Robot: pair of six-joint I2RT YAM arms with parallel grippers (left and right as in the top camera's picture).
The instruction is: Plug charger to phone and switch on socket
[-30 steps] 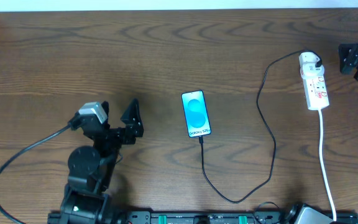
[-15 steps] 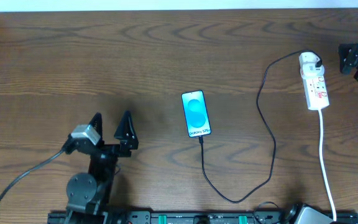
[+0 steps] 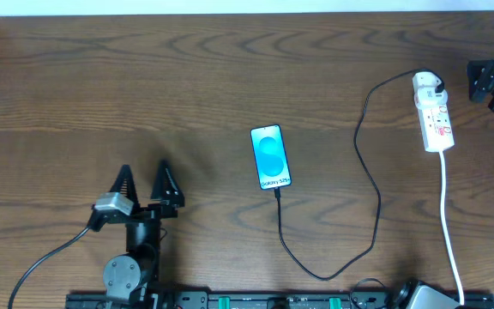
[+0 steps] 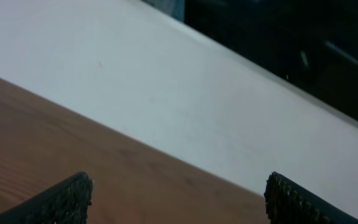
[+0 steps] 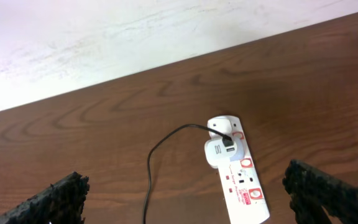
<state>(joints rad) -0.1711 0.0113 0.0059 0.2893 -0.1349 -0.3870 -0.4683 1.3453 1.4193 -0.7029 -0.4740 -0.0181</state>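
A dark brown wooden table (image 3: 144, 77) with a visible grain fills the overhead view, and most of its surface is bare. The phone (image 3: 270, 157) lies flat near the middle, screen up and lit blue, its long sides running front to back. The charger (image 3: 376, 197) lies on the wood as a thin black cable: it meets the phone's near short edge, runs toward the front, bends round, then climbs the right side to its white adapter (image 3: 429, 85), which sits on the far end of the socket (image 3: 436, 120). The socket lies flat near the right edge, and its white lead (image 3: 449, 223) trails toward the front edge
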